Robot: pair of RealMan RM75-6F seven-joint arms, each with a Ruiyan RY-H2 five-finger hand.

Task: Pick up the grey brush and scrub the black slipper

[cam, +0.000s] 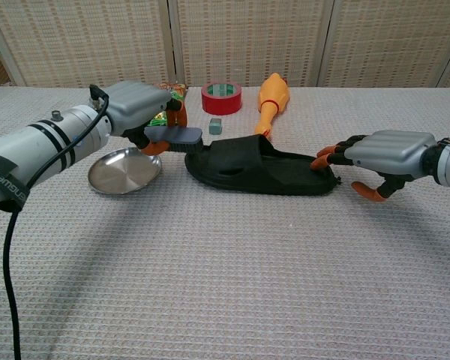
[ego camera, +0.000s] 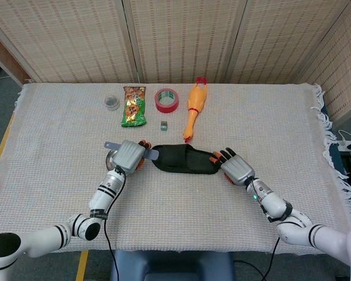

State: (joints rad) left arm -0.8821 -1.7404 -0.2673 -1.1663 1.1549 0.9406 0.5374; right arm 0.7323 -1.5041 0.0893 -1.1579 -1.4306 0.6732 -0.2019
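Observation:
The black slipper [ego camera: 184, 159] [cam: 259, 165] lies on its sole at the middle of the table, its opening toward the right. My left hand [ego camera: 128, 154] [cam: 139, 107] holds the grey brush [cam: 174, 136] [ego camera: 151, 154] just above the slipper's left end, bristles down. The brush's handle tip sticks out to the left in the head view. My right hand [ego camera: 237, 168] [cam: 382, 154] is at the slipper's right end, its fingertips [cam: 324, 157] touching the edge, holding nothing.
A shiny metal dish [cam: 124, 171] [ego camera: 112, 159] sits left of the slipper, under my left forearm. Behind are a green snack bag [ego camera: 133, 106], a red tape roll [ego camera: 167, 100], a rubber chicken [ego camera: 193, 108], a small grey block [ego camera: 163, 124] and a small clear jar [ego camera: 111, 103].

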